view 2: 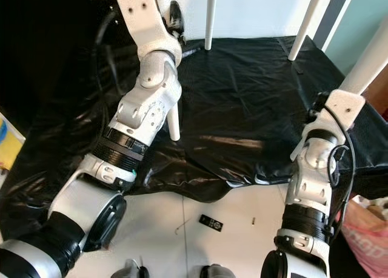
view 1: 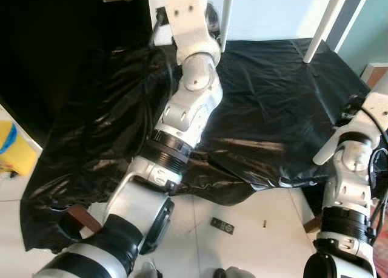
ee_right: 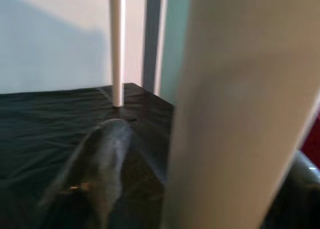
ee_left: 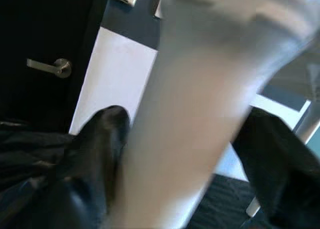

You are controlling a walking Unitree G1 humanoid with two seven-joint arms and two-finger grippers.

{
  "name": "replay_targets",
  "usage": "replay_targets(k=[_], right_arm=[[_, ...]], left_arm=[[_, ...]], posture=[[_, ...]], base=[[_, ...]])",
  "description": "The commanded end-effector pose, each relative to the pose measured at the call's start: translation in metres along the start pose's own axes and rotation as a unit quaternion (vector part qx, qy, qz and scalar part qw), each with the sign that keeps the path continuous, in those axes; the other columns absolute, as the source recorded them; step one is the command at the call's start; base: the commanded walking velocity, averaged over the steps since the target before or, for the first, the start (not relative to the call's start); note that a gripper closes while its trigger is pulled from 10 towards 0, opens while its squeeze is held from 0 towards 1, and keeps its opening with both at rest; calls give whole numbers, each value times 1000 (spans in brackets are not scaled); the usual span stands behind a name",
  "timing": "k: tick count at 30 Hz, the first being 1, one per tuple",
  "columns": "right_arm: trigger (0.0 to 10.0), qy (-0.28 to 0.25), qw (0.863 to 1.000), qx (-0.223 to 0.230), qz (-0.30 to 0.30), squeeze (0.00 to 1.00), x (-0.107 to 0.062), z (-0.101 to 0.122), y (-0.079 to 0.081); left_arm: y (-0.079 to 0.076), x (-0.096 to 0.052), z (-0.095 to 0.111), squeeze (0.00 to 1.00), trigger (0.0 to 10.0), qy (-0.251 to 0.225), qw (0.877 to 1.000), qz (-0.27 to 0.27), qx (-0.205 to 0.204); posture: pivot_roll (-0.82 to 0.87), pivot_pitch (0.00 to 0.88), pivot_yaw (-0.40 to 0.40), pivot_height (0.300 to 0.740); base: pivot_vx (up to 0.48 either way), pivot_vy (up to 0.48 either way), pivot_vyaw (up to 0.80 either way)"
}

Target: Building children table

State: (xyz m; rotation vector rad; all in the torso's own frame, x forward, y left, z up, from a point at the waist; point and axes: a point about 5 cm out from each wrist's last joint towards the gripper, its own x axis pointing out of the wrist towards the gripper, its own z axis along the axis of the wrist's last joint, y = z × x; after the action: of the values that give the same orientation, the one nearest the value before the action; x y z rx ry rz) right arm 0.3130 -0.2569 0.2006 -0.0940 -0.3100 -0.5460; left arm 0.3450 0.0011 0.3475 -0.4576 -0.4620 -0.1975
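Observation:
A children's table stands upright on black plastic sheeting (view 2: 242,108), with its white legs pointing down. Both far legs (view 2: 211,17) (view 2: 308,23) stand free. My left arm reaches up and over the near left leg (view 2: 174,123); in the left wrist view my left gripper (ee_left: 190,139) is shut on that white leg (ee_left: 190,114), one black finger (ee_left: 102,149) on each side. My right gripper (ee_right: 210,154) is around the near right leg (view 2: 371,65), which stands blurred and close beside a black finger (ee_right: 110,154).
White floor tiles (view 2: 242,241) lie in front of the sheeting, with a small black remote-like object (view 2: 211,222) and a tiny screw (view 2: 253,220) on them. A dark door with a lever handle (ee_left: 50,66) is at the back left. A yellow item (view 1: 12,147) sits far left.

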Motion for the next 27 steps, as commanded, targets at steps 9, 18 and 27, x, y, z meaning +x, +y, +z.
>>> replay_targets(k=[9,18,27], right_arm=[[10000,0,998,8,55,486,-13,-10,25],[10000,-9,999,12,37,0,-24,-12,21],[10000,-8,999,28,19,0,-32,-19,15]], left_arm=[[-34,-16,-1,1000,10000,4,968,-251,12],[-21,-33,-15,0,10000,43,958,-280,41],[16,-61,-45,0,10000,107,954,-265,92]], posture=[[45,76,-21,740],[54,76,-19,740],[70,77,-16,740]], base=[[0,0,0],[0,0,0],[0,0,0]])
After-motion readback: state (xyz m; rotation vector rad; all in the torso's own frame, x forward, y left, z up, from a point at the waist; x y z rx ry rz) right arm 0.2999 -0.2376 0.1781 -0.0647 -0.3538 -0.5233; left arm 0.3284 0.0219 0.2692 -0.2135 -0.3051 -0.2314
